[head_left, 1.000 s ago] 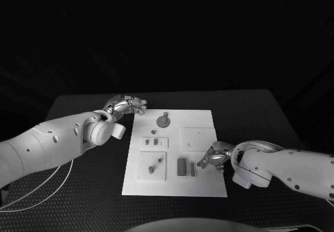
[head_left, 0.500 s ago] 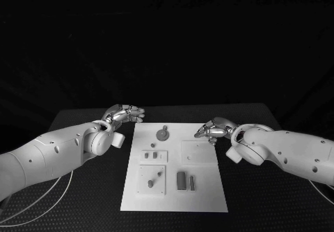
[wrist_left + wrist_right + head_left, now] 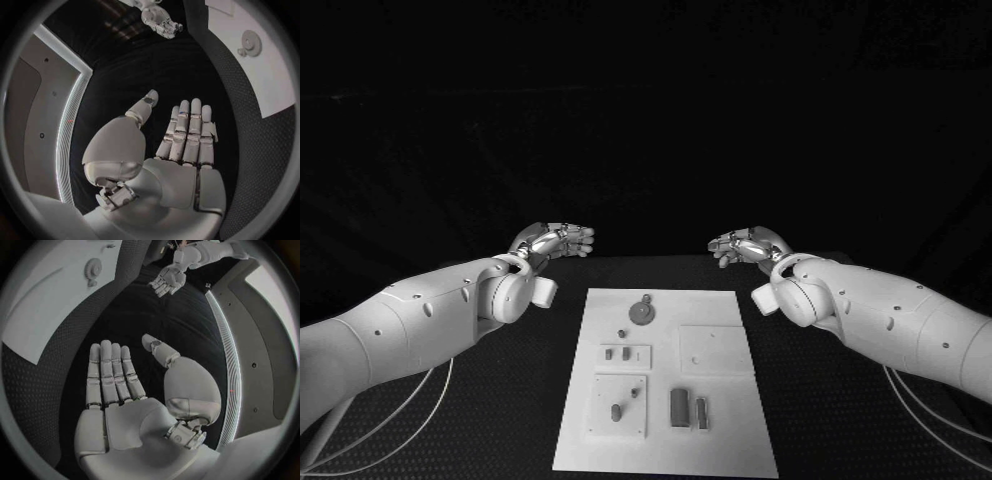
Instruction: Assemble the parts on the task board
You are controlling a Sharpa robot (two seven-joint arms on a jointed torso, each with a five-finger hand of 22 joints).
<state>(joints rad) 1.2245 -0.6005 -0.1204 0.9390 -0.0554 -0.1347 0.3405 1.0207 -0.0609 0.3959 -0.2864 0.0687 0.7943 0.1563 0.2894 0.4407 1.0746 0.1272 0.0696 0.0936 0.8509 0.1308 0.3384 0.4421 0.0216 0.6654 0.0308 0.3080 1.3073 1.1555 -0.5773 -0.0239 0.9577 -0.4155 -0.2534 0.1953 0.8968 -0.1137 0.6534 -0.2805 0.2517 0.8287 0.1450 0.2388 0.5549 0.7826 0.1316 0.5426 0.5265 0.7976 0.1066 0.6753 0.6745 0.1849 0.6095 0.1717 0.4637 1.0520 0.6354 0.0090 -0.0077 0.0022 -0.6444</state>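
Both hands (image 3: 557,240) (image 3: 744,245) hover flat-fingered beyond the task board (image 3: 733,400).

We take this for a robotics lab or test cell, not a home or shop. A black table (image 3: 516,440) with a textured mat surface stands in front of black, unlit surroundings that read as a dark backdrop. A white task board (image 3: 733,440) lies in the middle of the table, with shallow recesses and small grey parts (image 3: 678,405) set in them (a bench fixture, as we read it). Pale cables (image 3: 387,440) trail near the table's left edge. In the wrist views we see smooth grey wall panels (image 3: 262,340) edged by a bright light strip (image 3: 69,130).
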